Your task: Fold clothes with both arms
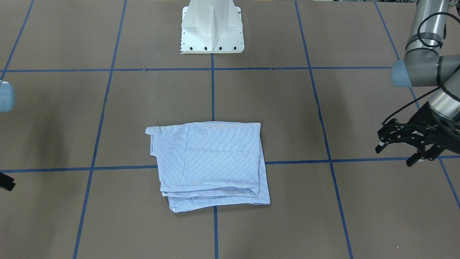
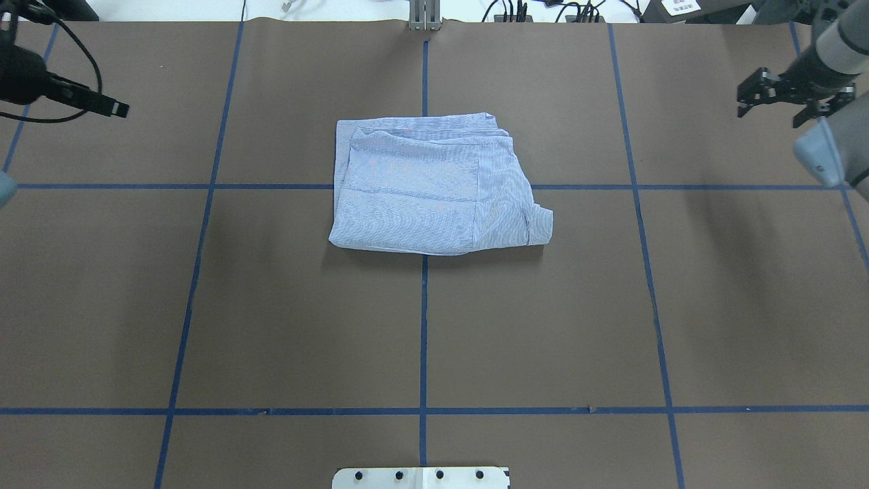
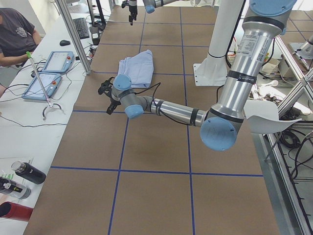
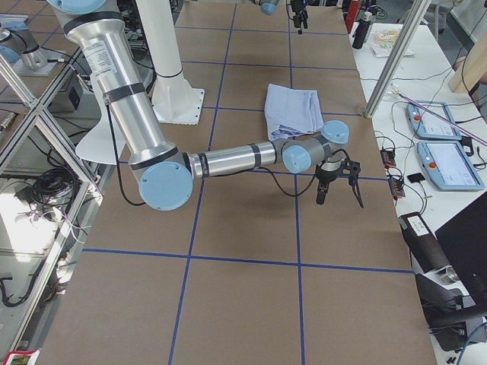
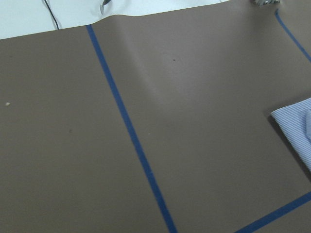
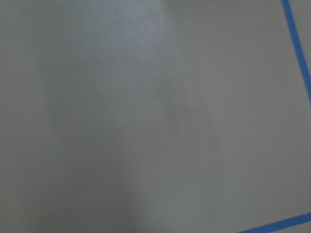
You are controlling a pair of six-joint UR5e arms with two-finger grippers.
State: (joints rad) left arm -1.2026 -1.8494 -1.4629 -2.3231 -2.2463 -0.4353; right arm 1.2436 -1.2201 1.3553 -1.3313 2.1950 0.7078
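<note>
The clothes are one light blue striped shirt (image 1: 215, 162), folded into a rough rectangle near the middle of the brown table (image 2: 421, 190), with a sleeve end sticking out at one corner. It also shows in the side views (image 3: 137, 66) (image 4: 293, 110), and its edge shows in the left wrist view (image 5: 296, 131). My left gripper (image 1: 395, 153) hovers open and holds nothing, far out to the shirt's side. On the opposite side my right gripper (image 2: 768, 117) is open too, well away from the cloth. The right wrist view shows only blurred table.
The white pedestal base (image 1: 212, 28) stands at the robot's edge of the table. Blue tape lines (image 2: 423, 326) divide the brown surface into squares. Beyond the far edge, a white bench holds two control tablets (image 3: 49, 73) and bottles (image 3: 27, 172); a person (image 3: 14, 34) sits there.
</note>
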